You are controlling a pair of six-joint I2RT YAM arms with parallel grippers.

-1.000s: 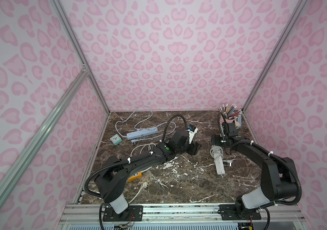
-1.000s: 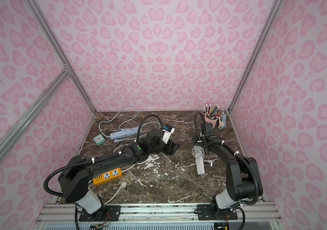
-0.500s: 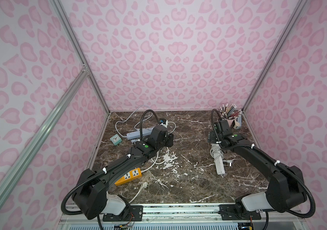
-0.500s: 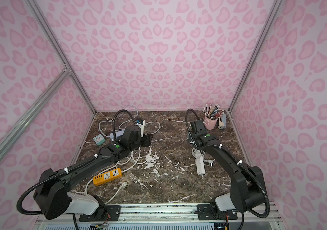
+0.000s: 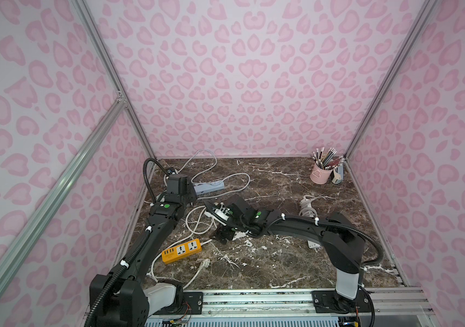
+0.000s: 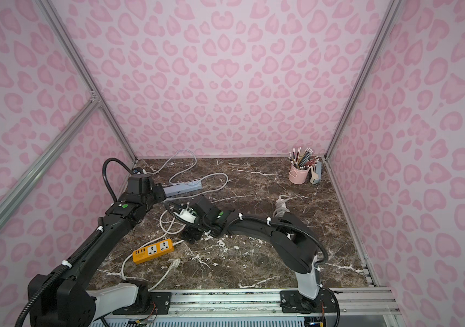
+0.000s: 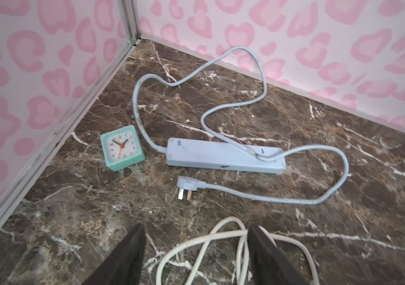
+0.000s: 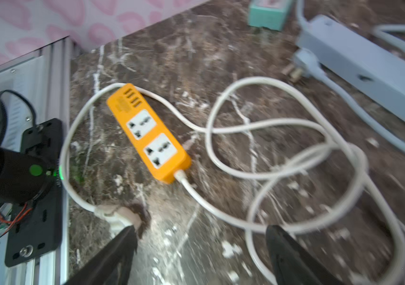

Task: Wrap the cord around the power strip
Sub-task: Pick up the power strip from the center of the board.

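An orange power strip [image 5: 181,250] [image 8: 147,138] lies flat near the front left. Its white cord [image 5: 197,223] [image 8: 283,153] sprawls in loose loops behind it and ends in a plug [image 5: 205,263] near the front edge. My right gripper [image 5: 223,236] [image 8: 201,232] hovers open over the loops, pointing at the orange strip, with nothing between its fingers. My left gripper [image 5: 189,196] [image 7: 196,237] is open above the far end of the same loops. It faces a pale blue power strip [image 5: 208,186] [image 7: 223,155] whose blue cord [image 7: 258,74] lies unwound.
A teal clock [image 7: 122,148] stands beside the blue strip near the left wall. A white strip with bundled cord [image 5: 306,206] lies at the right. A pink pencil cup [image 5: 319,174] stands in the back right corner. Walls close in on three sides.
My left arm swung from the table's middle to the back left. My right arm crossed from the white strip at the right to the loose white cord.
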